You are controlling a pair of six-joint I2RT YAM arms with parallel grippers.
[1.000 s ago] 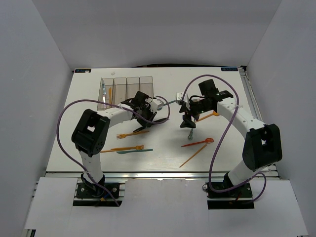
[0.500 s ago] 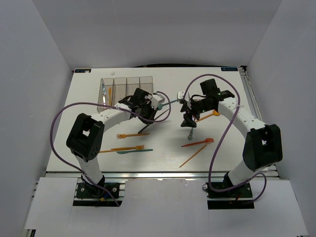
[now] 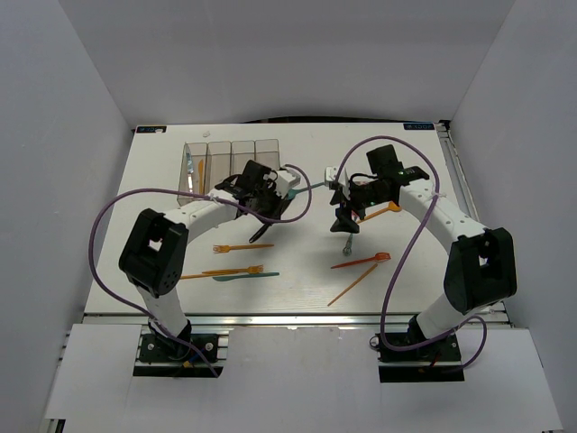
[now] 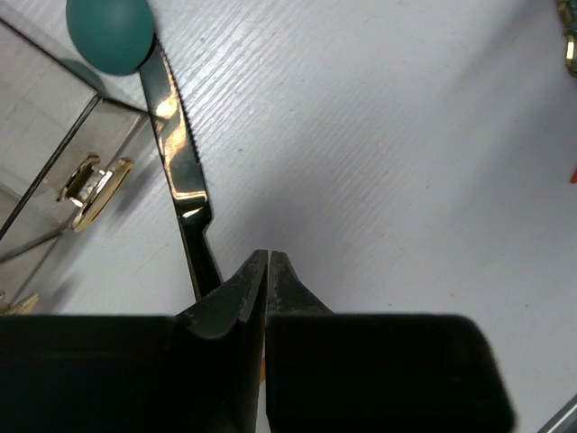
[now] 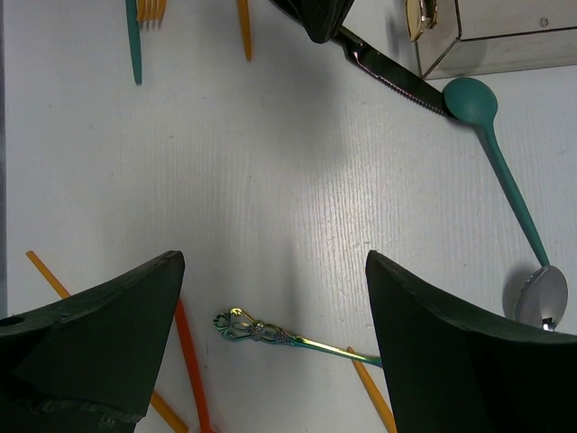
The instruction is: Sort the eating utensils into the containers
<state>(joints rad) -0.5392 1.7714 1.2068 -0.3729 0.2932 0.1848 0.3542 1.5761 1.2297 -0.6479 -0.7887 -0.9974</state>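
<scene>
My left gripper [image 3: 263, 209] is shut above a black knife [image 4: 176, 149] just right of the containers [image 3: 230, 162]. The knife runs out past the left finger, and its tip touches the bowl of a teal spoon [image 4: 110, 34], which also shows in the right wrist view [image 5: 496, 171]. My right gripper [image 3: 345, 221] is open and empty. It hangs over an iridescent metal utensil handle [image 5: 270, 334] lying on the table. A silver spoon bowl [image 5: 541, 298] lies by the teal spoon's handle end. A gold fitting is on the outside of the nearest bin [image 4: 50, 135].
Two orange forks [image 3: 243, 245] [image 3: 225, 271] and a teal knife [image 3: 245, 276] lie in front of the left arm. A red fork [image 3: 361, 262] and an orange utensil [image 3: 356, 284] lie in front of the right gripper. Another orange piece [image 3: 383, 212] lies beside it. Purple cables loop over both arms.
My left gripper has risen off the knife, whose handle now sticks out below it. The right arm has barely moved.
</scene>
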